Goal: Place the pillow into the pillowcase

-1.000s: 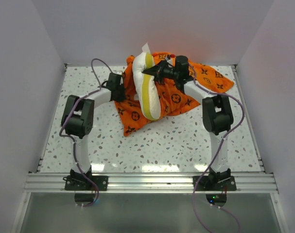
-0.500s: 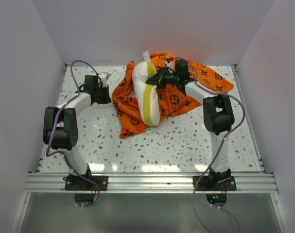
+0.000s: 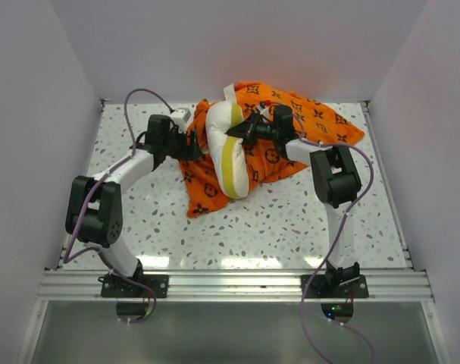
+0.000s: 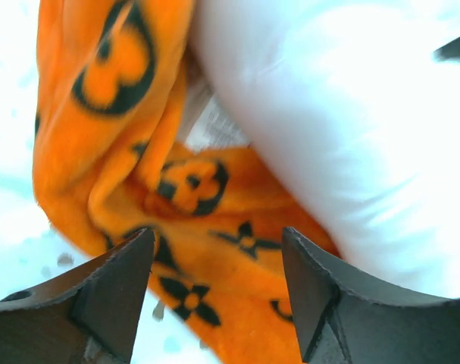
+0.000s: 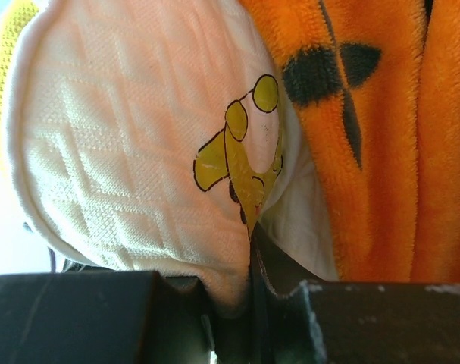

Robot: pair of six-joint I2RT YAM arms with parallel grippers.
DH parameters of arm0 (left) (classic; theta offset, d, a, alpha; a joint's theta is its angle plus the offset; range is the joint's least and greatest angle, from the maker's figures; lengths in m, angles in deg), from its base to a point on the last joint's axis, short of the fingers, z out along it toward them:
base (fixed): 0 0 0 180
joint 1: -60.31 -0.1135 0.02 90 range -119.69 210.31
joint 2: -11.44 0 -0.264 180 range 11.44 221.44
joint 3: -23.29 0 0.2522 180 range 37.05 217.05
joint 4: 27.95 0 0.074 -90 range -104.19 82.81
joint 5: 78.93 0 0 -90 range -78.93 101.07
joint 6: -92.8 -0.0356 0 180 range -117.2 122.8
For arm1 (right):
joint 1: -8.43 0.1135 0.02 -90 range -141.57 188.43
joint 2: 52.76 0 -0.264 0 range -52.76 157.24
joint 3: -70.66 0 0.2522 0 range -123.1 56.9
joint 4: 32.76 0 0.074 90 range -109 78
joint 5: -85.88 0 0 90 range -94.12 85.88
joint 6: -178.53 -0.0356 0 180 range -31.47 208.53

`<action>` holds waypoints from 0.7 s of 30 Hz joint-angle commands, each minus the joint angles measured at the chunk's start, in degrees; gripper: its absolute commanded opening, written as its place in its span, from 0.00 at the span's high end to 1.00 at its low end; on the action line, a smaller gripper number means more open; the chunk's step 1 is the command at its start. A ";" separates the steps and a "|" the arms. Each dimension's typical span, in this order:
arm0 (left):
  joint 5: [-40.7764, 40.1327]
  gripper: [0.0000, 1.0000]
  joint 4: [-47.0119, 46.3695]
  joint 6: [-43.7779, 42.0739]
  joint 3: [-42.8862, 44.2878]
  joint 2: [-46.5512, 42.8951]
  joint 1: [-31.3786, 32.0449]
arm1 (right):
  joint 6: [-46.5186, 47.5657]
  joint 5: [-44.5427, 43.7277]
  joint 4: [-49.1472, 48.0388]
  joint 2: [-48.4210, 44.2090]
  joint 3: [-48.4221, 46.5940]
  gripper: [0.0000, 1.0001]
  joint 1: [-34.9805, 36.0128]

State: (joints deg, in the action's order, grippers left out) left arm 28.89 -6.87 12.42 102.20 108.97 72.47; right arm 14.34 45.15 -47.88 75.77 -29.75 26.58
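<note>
The cream-white pillow (image 3: 228, 155) with its yellow band stands on edge, bent over the bright orange pillowcase (image 3: 313, 115) at the back of the table. My right gripper (image 3: 242, 130) is shut on a fold of the pillow's textured fabric (image 5: 123, 152), pinched at the jaws (image 5: 248, 265), with orange cloth (image 5: 366, 152) to its right. My left gripper (image 3: 196, 144) is at the pillowcase's left edge. In the left wrist view it is open (image 4: 214, 254), its fingers apart. Orange monogram fabric (image 4: 214, 205) lies just ahead of them and the white pillow (image 4: 351, 129) is at upper right.
The speckled white tabletop (image 3: 290, 220) stretches in front of the cloth. White walls close in the left, right and back sides. A metal rail (image 3: 230, 284) with both arm bases runs along the near edge. Purple cables loop over each arm.
My left gripper let go and swung out left, then came back to the pillowcase's left edge and opened. The right gripper kept its hold as the pillow was lowered and shifted slightly toward the front.
</note>
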 commanded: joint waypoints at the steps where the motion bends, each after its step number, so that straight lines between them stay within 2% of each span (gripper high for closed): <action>1: -8.23 0.26 -2.14 1.79 5.58 2.37 4.00 | -2.62 0.64 0.94 3.13 1.92 1.00 -0.75; 4: -11.48 0.25 1.38 4.51 11.12 9.04 4.53 | -3.58 1.08 0.24 2.87 1.84 1.00 -0.75; 9: -15.61 0.23 -1.15 5.84 15.71 15.66 6.73 | -4.99 1.61 -1.61 2.34 1.84 1.00 -0.75; 12: -16.76 0.23 0.42 6.72 20.01 19.61 7.52 | -6.22 1.87 -3.01 2.08 2.27 1.00 -0.84; 17: -21.50 0.21 3.13 6.19 21.69 23.31 9.81 | -7.63 1.61 -4.16 1.99 1.93 1.00 -0.75; 21: -23.28 0.23 6.84 8.56 20.13 24.28 9.11 | -8.95 1.35 -5.83 1.81 1.92 1.00 -0.84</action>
State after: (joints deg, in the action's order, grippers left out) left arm 12.06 -2.87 18.78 123.49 129.11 81.34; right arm 7.71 44.32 -52.61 76.57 -28.92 25.40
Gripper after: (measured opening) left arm 0.779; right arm 0.164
